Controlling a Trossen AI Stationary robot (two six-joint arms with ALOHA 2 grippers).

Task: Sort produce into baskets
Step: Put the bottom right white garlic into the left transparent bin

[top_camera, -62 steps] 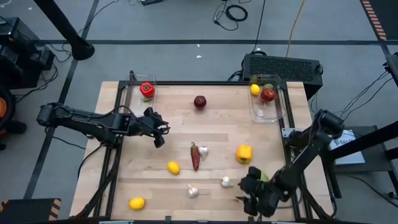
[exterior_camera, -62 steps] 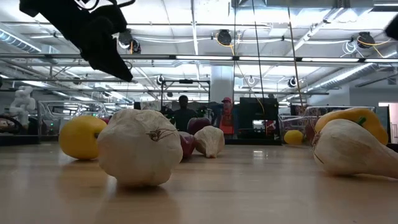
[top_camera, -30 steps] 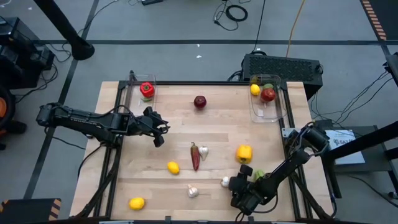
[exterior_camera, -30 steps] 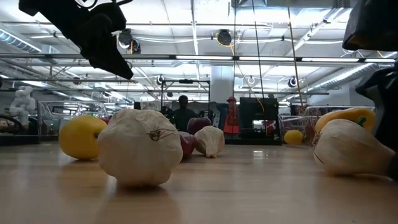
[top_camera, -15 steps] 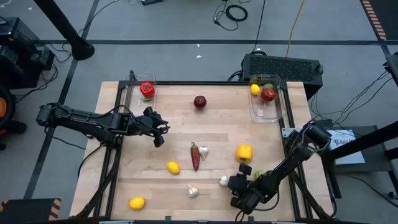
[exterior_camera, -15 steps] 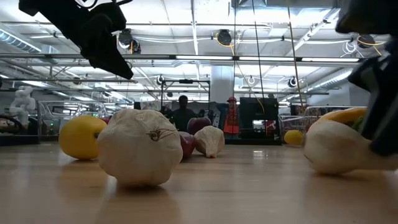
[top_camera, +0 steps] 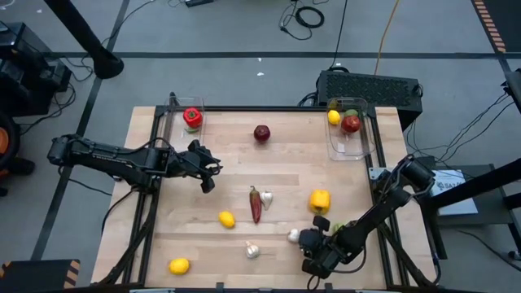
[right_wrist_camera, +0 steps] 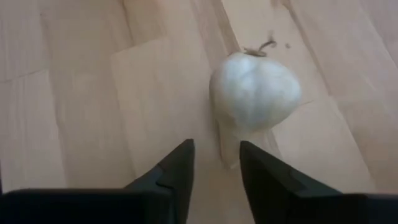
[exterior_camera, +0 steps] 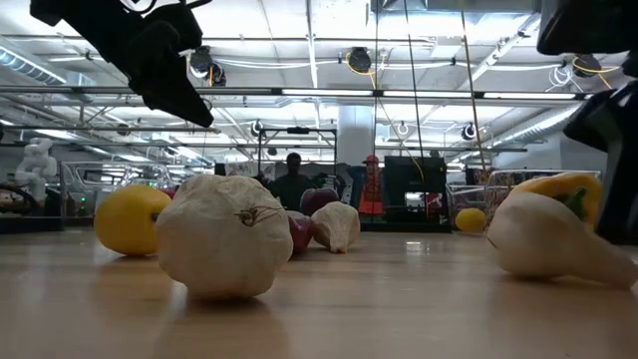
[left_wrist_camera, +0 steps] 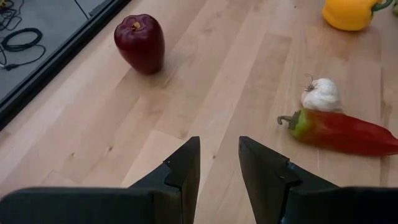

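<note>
Low at the bottom right of the high view, right gripper (top_camera: 307,242) just to the right of a small white garlic bulb (right_wrist_camera: 255,91), fingers a little apart with nothing between them, likely lined up for a grab. At middle left, left gripper (left_wrist_camera: 219,163) up over bare wood, fingers a little apart too, holding nothing, likely waiting. Lots of produce loose on the table; clear plastic basket (top_camera: 364,145) at upper left, likely for the garlic.
</note>
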